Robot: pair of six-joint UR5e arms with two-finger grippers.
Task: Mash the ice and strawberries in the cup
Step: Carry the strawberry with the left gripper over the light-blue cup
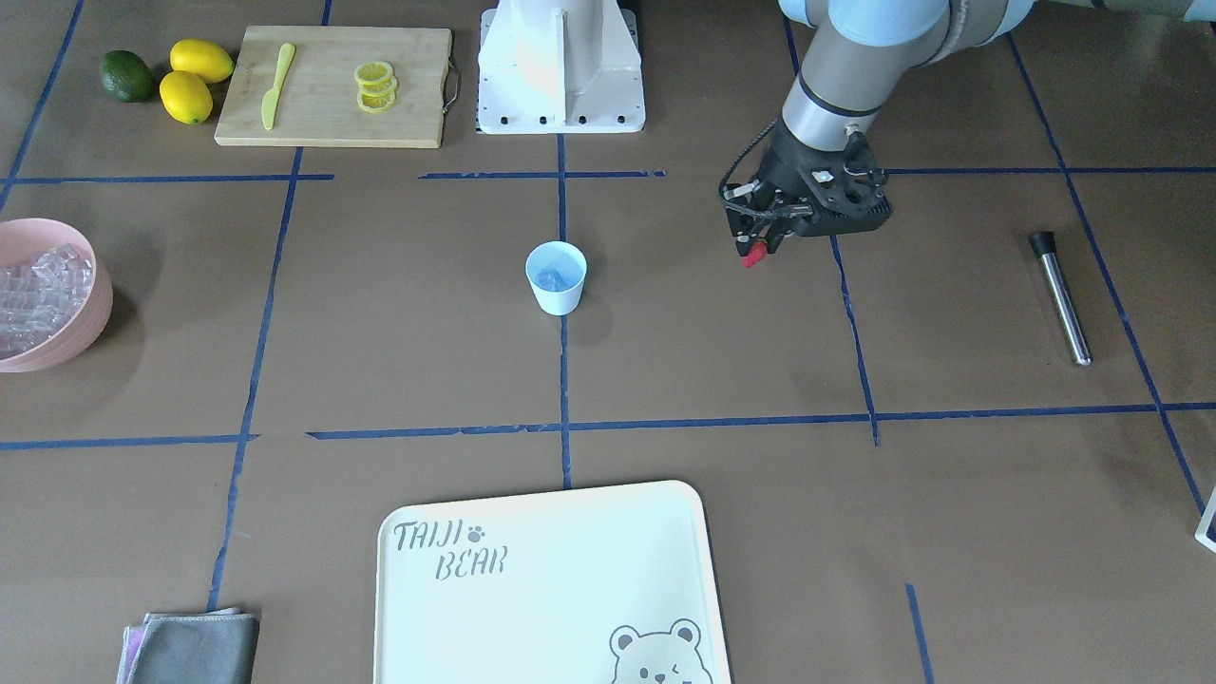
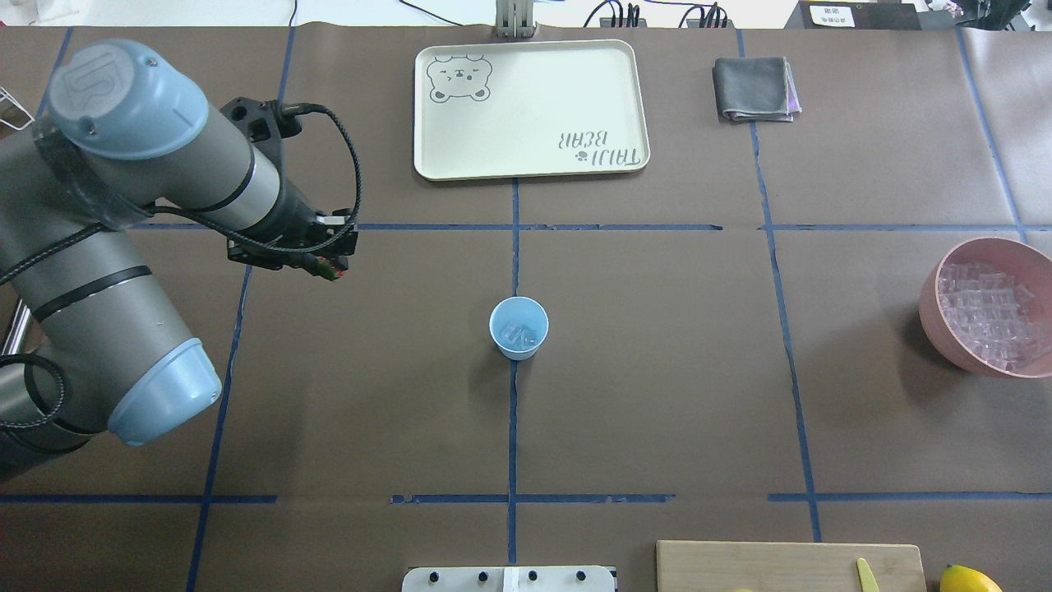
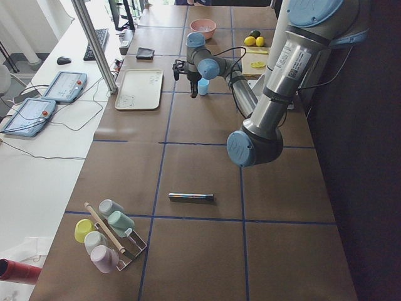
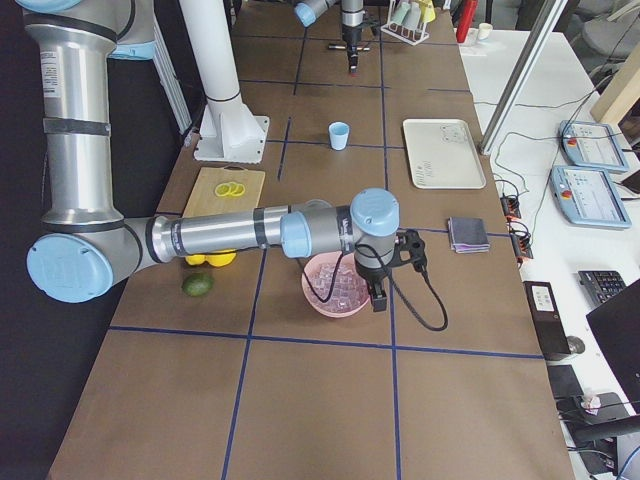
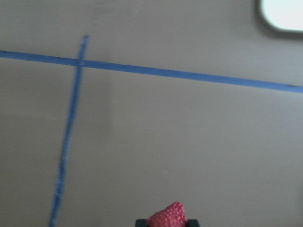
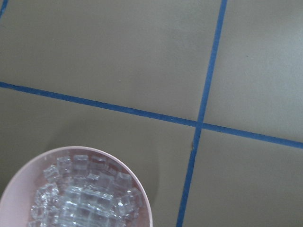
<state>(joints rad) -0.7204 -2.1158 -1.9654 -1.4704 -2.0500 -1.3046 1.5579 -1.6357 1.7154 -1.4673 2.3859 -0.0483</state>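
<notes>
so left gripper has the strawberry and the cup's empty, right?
Not empty: the overhead exterior view shows ice in the cup. The left gripper does hold the strawberry.

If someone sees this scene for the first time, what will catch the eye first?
The left tool holding a red strawberry in the air, to the robot's left of the pale blue cup, which holds ice. Next, the pink bowl full of ice cubes at the robot's right.
</notes>
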